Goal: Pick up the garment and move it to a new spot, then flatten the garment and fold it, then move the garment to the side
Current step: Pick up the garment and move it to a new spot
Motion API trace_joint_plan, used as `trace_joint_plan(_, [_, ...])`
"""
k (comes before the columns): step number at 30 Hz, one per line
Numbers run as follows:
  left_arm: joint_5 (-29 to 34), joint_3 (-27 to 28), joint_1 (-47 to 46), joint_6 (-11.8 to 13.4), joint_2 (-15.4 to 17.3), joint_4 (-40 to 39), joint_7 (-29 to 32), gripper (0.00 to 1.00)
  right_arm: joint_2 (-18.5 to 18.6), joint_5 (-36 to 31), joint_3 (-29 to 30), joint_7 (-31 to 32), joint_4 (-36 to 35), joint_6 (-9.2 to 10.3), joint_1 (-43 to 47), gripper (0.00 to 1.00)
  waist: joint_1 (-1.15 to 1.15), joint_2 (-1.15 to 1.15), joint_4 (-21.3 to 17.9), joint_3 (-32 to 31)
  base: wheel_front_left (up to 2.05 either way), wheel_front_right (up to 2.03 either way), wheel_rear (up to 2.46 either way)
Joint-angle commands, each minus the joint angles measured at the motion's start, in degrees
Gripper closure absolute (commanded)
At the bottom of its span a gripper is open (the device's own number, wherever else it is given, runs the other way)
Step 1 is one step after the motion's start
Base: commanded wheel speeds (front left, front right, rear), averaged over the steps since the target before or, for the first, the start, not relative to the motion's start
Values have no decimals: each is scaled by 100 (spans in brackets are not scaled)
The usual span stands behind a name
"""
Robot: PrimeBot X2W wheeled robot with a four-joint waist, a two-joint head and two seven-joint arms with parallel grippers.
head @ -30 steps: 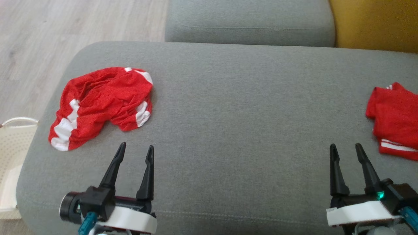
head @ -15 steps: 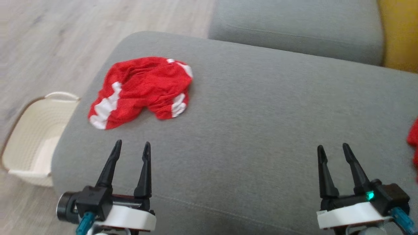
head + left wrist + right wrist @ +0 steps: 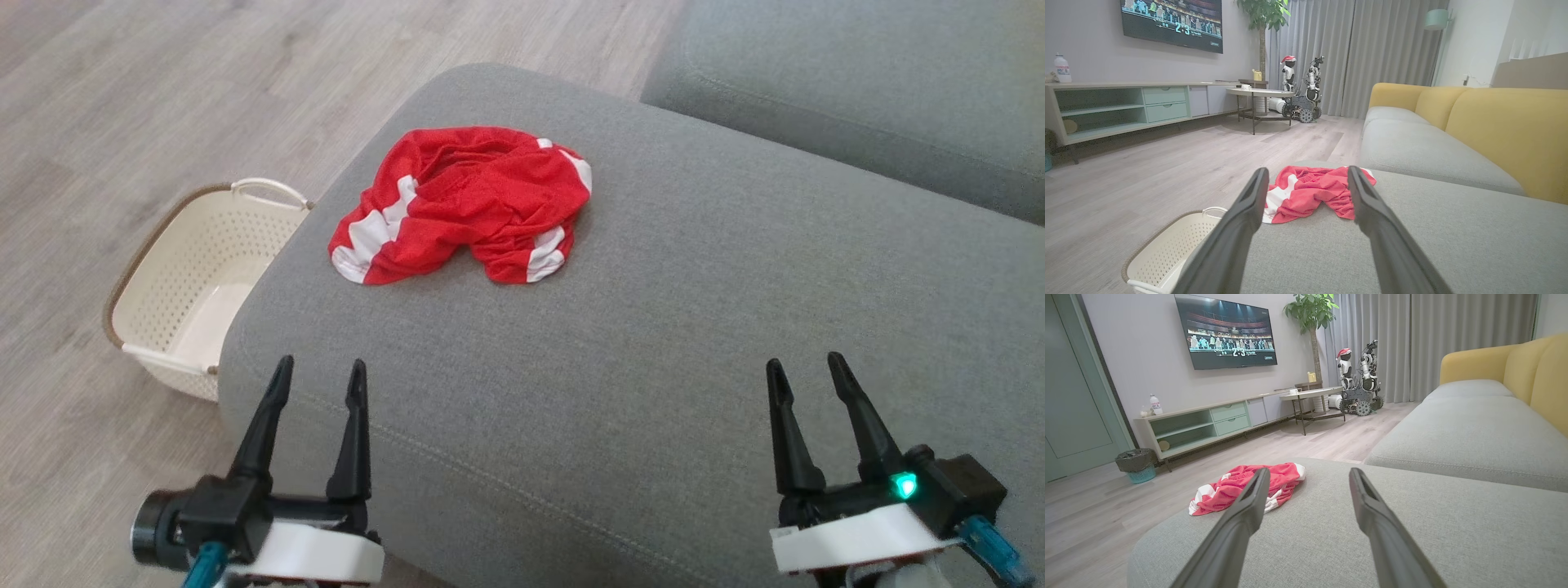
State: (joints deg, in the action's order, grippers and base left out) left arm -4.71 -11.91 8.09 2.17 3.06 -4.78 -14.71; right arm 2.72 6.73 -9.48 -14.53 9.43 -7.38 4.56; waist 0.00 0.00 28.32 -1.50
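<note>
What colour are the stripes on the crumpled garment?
White, on the red garment; clearest in the head view.

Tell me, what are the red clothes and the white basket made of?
The red garment looks like thin, matte sports fabric: it crumples softly and shows a fine mesh grain. The basket is probably stiff cream plastic, smooth, with rows of small holes and a brownish rim.

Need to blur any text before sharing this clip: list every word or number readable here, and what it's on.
"2-3": score on the television screen.
Other captions on that screen: too blurred to read.
Label on the bottle: too small to read.
On the garment: no lettering visible.
</note>
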Motion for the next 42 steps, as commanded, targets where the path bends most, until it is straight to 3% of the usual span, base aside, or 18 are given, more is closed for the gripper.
trace_joint_plan(1, [-15,232,-198,52,-18,-256,-29,0,16,23,-163,-47,-203,-11,-216,0,0,0,52,52,0,0,0])
trace_joint_plan(10, [-13,360,-369,-4,-18,-305,-29,0,16,-80,-81,-47,-364,-11,-271,0,0,0,83,212,0,0,0])
trace_joint_plan(19, [-83,973,-2055,-594,222,90,-29,0,21,-625,-112,-47,-454,-11,-686,0,0,0,-289,1192,0,0,0])
trace_joint_plan(22, [-240,1127,-3190,-804,515,802,-29,0,172,-807,-163,-47,-511,-11,-1001,0,0,0,-461,1765,0,0,0])
trace_joint_plan(24, [-310,1139,-3473,-836,564,1037,-29,0,221,-833,-176,-47,-524,-11,-1077,0,0,0,-497,1886,0,0,0])
trace_joint_plan(27, [-644,1081,-4311,-913,693,1949,114,0,356,-892,-215,-47,-561,-11,-1315,0,0,0,-603,2213,0,0,0])
trace_joint_plan(33, [-1652,623,-5841,-961,941,3581,1075,0,554,-977,-299,-47,-699,-11,-1781,0,0,0,-816,2793,0,0,0])
trace_joint_plan(39, [-3007,-233,-6842,-964,1288,4329,1796,0,715,-1066,-327,-47,-891,-11,-2098,0,0,0,-1029,3292,0,0,0])
trace_joint_plan(42, [-3383,-654,-7153,-964,1456,4587,2037,0,758,-1099,-300,-47,-993,-11,-2196,0,0,0,-1126,3494,0,0,0])
